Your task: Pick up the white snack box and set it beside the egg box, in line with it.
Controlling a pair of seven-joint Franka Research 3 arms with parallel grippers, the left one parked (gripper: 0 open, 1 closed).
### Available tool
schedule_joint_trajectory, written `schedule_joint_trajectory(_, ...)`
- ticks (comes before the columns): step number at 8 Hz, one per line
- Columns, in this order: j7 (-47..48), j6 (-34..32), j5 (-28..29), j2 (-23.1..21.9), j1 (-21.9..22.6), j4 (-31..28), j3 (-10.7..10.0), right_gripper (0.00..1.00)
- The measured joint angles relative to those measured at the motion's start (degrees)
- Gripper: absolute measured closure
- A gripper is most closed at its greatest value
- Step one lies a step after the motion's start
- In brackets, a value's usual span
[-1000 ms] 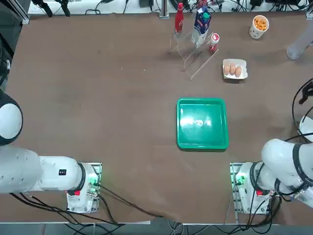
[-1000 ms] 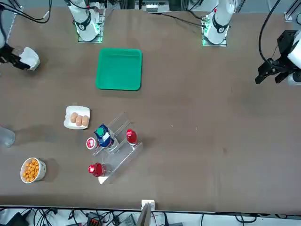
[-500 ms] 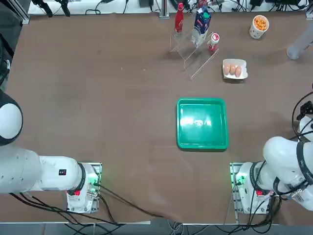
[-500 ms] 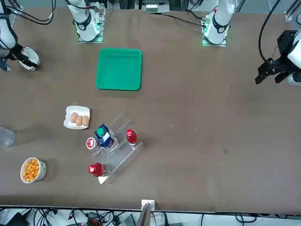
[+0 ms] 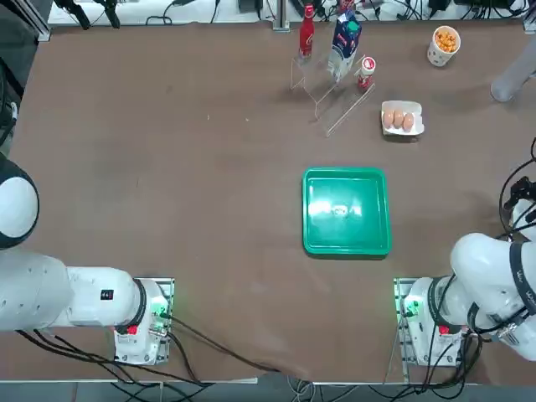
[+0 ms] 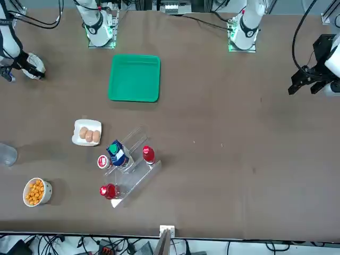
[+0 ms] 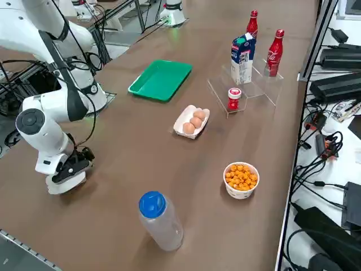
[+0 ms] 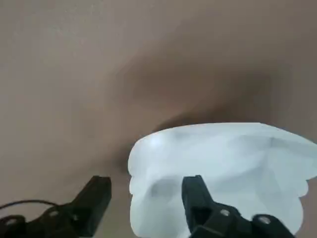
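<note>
The white snack box lies near the table's right edge, by the robot's side. My right gripper is down on it and open. In the wrist view one finger is over the box and the other stands outside its rounded corner, with a gap to the wall. The egg box, with brown eggs in it, sits farther out on the table. In the top view the snack box and the gripper are partly in frame, at the right edge.
A green tray lies mid-table. A clear rack holds red bottles and a carton beyond the egg box. A cup of orange snacks and a blue-capped bottle stand towards the far right corner.
My right arm has swung in over the white snack box and come down on it. The fingers have drawn a little closer together.
</note>
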Motion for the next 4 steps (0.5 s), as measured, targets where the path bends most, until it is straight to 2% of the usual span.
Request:
schedule_joint_trajectory(2, 0.01, 0.0, 1.02, 0.04, -0.28, 0.01, 0.0, 0.61)
schedule_joint_trajectory(4, 0.01, 0.0, 1.24, 0.05, -0.41, 0.01, 0.0, 0.98)
